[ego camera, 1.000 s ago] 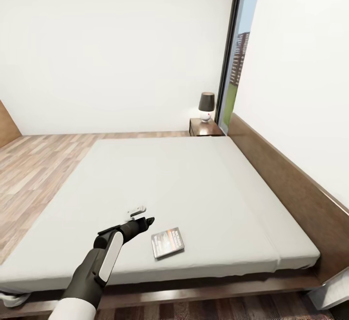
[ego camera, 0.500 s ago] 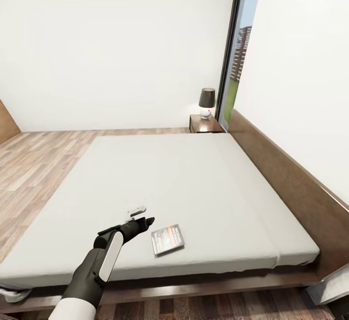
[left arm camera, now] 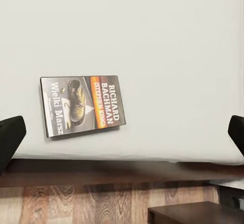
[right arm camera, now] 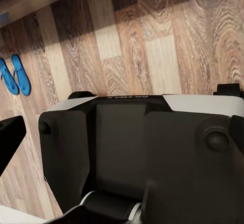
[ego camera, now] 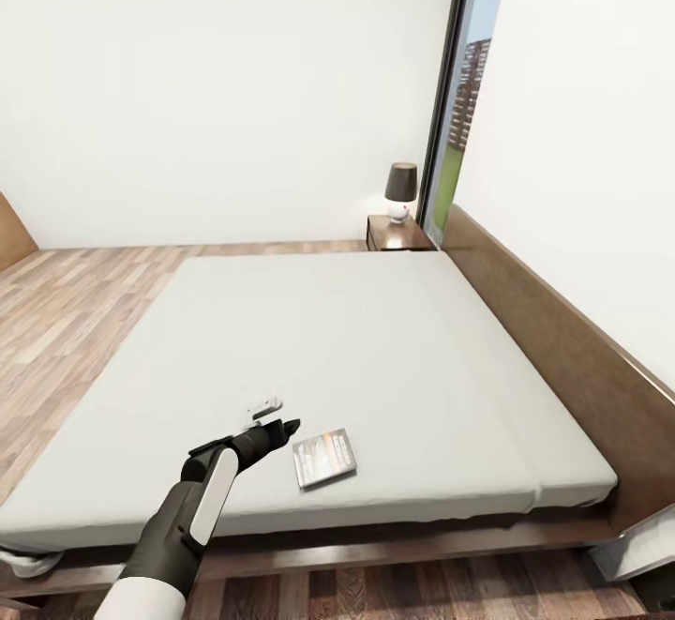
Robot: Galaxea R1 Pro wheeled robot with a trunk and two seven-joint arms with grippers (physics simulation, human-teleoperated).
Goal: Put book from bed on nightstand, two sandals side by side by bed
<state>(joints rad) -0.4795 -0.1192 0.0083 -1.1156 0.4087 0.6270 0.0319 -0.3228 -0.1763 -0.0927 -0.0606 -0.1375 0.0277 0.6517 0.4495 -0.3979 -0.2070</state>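
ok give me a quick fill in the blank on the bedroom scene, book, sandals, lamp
1. The book lies flat on the ____ of the bed.
2. The two sandals lying on the wood floor are ____ in colour.
3. The lamp stands on the ____ beside the window.
4. The left gripper hovers with its jaws ____.

Missing words: mattress; blue; nightstand; open

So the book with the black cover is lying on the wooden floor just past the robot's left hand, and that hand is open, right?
Not quite. The book lies on the bed, on the pale mattress near its front edge, not on the floor; the head view shows this. The rest holds: it is just past the left gripper, whose fingers stand wide apart in the left wrist view.
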